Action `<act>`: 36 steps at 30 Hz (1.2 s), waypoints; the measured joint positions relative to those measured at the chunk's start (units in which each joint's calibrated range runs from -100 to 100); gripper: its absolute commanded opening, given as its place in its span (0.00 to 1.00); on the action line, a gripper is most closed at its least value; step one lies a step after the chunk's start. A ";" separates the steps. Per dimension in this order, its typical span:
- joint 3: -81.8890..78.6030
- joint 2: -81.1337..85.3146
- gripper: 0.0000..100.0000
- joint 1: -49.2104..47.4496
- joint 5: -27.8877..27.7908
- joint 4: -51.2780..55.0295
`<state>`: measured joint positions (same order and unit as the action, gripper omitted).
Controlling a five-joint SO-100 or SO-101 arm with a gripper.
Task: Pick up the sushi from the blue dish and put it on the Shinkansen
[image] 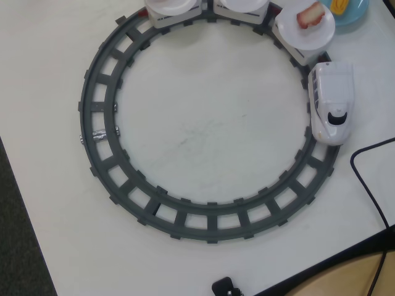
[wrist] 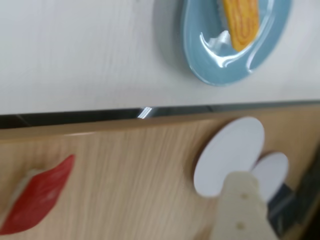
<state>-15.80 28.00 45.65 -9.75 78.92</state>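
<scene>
The blue dish [wrist: 220,60] looks like glossy plastic, catching bright highlights; the sushi [wrist: 241,22] on it is matt yellow-orange. The Shinkansen [image: 332,102] is smooth, shiny white plastic; the track [image: 99,132] matt grey plastic; the table [image: 203,132] dull white, with pale wood-grain surface [wrist: 125,170] beside it.

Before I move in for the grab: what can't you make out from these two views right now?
- Gripper: not clearly visible in either view, so the jaws' state is unknown.
- Sushi: top cut off by the wrist view's upper edge; overhead shows only a sliver at the top edge.
- Blue dish: cropped in both views.
- Rear train cars: cut off by the overhead view's top edge.
- Wrist view: motion-blurred.
</scene>
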 measured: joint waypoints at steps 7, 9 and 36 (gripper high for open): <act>21.43 -27.28 0.31 -2.60 -2.04 5.95; 26.02 -33.77 0.31 -2.76 -2.82 6.56; 57.18 -74.86 0.18 -5.12 -7.01 6.74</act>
<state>41.38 -46.86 40.53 -16.76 85.65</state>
